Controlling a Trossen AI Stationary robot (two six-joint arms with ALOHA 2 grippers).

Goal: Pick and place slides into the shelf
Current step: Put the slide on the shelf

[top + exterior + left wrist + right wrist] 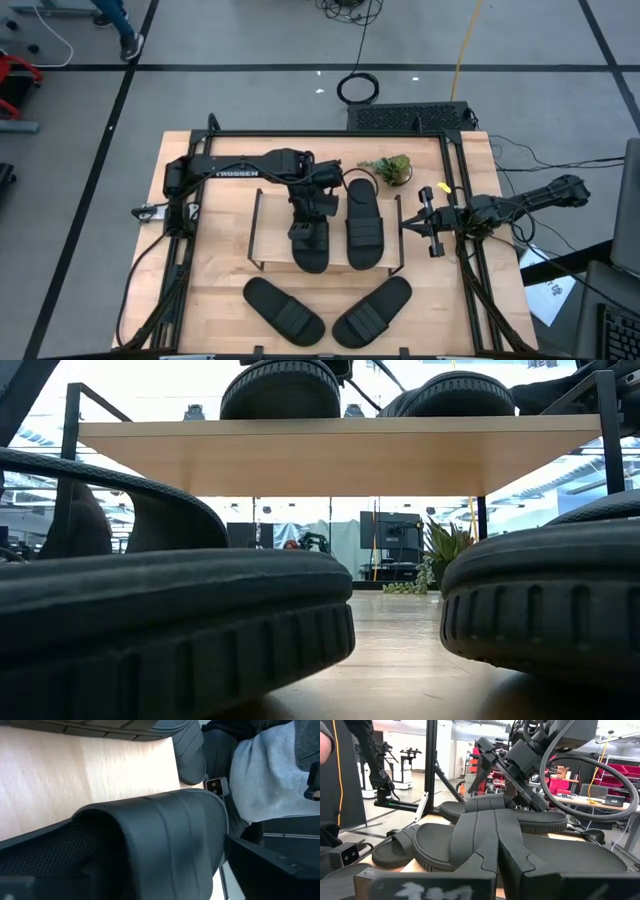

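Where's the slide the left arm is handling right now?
In the high view it lies on the shelf top, left of the other shelved slide, under the left pincer.

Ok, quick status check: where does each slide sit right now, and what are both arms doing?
Left slide on shelf: lying on the top board, left gripper on its strap.
Right slide on shelf: lying flat on the board, untouched.
Front left slide: on the table, not yet placed.
Front right slide: on the table, not yet placed.
Shelf: upright, holding two slides.
Right gripper: waiting beside the shelf, holding nothing.
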